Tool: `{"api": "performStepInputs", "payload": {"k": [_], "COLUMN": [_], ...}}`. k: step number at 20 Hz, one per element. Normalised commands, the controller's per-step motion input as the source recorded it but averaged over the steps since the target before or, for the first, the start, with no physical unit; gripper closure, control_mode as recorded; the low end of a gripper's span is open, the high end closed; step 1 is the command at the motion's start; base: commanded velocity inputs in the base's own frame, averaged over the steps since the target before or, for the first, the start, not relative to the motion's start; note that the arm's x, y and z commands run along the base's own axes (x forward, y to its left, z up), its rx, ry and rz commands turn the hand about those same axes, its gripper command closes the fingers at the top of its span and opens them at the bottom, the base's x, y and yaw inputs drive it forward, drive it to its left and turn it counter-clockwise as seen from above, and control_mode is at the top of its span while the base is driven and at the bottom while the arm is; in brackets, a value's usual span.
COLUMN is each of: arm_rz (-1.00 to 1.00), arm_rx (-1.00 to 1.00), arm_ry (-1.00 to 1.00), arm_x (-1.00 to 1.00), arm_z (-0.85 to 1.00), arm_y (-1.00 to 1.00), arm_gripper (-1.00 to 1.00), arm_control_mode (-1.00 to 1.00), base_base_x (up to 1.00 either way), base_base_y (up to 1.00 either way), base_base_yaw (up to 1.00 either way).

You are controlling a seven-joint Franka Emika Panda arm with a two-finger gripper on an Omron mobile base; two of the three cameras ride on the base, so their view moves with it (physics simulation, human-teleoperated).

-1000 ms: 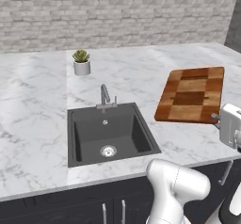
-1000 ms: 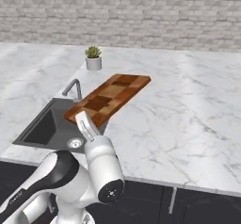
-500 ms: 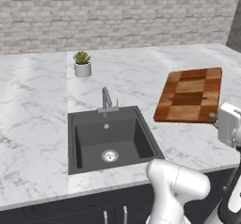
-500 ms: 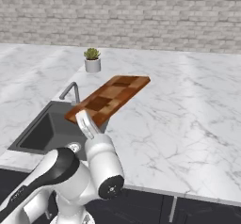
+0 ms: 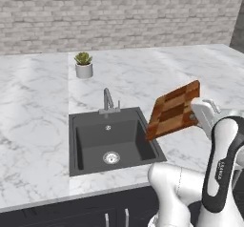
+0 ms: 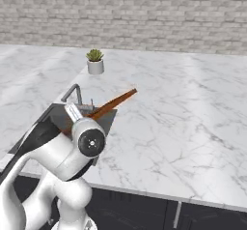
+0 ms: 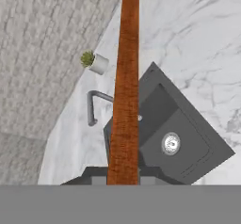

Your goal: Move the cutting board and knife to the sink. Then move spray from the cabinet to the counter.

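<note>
Left base view. We recorded a white marble counter [image 5: 43, 111] with grey veining, running the full width of the frame, backed by a grey brick wall [image 5: 119, 11]. Dark cabinet fronts [image 5: 71, 214] showed below the counter's front edge. Set into the counter was a dark grey sink [image 5: 114, 140] with a round silver drain [image 5: 111, 158] and a grey faucet [image 5: 108, 99] at its back rim. A small potted plant [image 5: 84, 65] in a white pot stood on the counter behind the sink, well apart from it. We found the checkered cutting board [image 5: 172, 109] lifted off the counter and tilted, its lower end over the sink's right rim. The gripper [image 5: 194, 117] was clamped tight on the board's lower right edge.

Right base view. We noted the same counter [image 6: 183, 122] and brick wall [image 6: 125, 16], the potted plant [image 6: 95, 61] near the wall, and the faucet [image 6: 75, 93] beside the arm. The cutting board [image 6: 113, 104] showed nearly edge-on, slanting up and away from the arm, above the sink [image 6: 103, 120].

Hand view. We logged the cutting board [image 7: 126, 91] as a narrow brown strip running from bottom to top, held edge-on across the sink [image 7: 174, 133]. The drain [image 7: 170, 143], faucet [image 7: 94, 105] and potted plant [image 7: 95, 62] lay on either side of it.
</note>
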Motion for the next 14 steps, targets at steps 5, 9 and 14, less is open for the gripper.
{"api": "performStepInputs", "payload": {"k": [5, 9, 14], "arm_rz": [0.01, 0.0, 0.0], "arm_rx": [-0.06, 0.07, 0.26], "arm_ry": [0.38, 0.26, 0.13], "arm_x": [0.12, 0.07, 0.0], "arm_z": [0.0, 0.0, 0.0], "arm_y": [0.73, 0.21, 0.0], "arm_gripper": [1.0, 1.0, 1.0], "arm_control_mode": [-1.0, -1.0, -1.0], "base_base_x": [0.0, 0.0, 0.0], "base_base_y": [0.0, 0.0, 0.0], "base_base_yaw": [0.0, 0.0, 0.0]}}
